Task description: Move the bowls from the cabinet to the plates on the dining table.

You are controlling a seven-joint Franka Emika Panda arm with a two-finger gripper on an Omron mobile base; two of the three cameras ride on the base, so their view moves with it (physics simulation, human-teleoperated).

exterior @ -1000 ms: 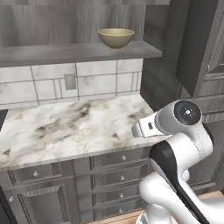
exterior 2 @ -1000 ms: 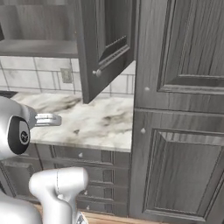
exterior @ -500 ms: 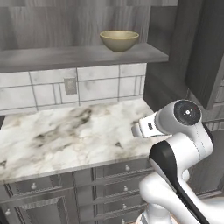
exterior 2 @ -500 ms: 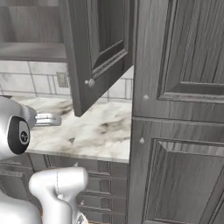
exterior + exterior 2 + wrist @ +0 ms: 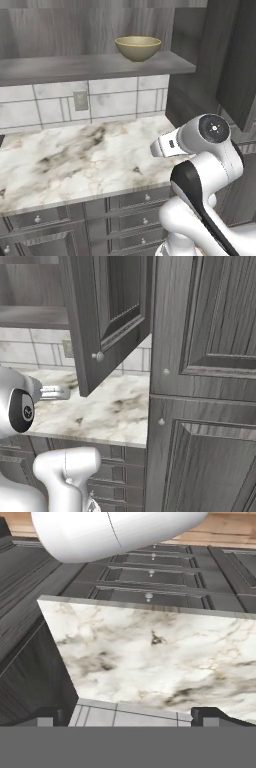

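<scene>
A glossy tan bowl (image 5: 138, 47) stands upright on the open shelf of the grey wood-grain cabinet (image 5: 75, 67), up at the back right. The cabinet's raised-panel door (image 5: 107, 316) with its round knob (image 5: 98, 356) hangs open over the worktop. My gripper (image 5: 132, 717) is open and holds nothing. Its dark fingertips (image 5: 50, 716) point down at the marble worktop (image 5: 150, 657), well below the bowl. The plates and the dining table are out of view.
Grey drawer units (image 5: 135, 200) sit under the marble worktop (image 5: 75, 155). A tiled backsplash with an outlet (image 5: 80, 100) runs below the shelf. A tall grey cabinet (image 5: 205, 381) walls off the right side. My white arm (image 5: 210, 150) rises in front of the counter's right end.
The whole picture has shifted and grown: the base has driven closer to the counter and cabinet. The arm keeps the same pose and the gripper stays open.
</scene>
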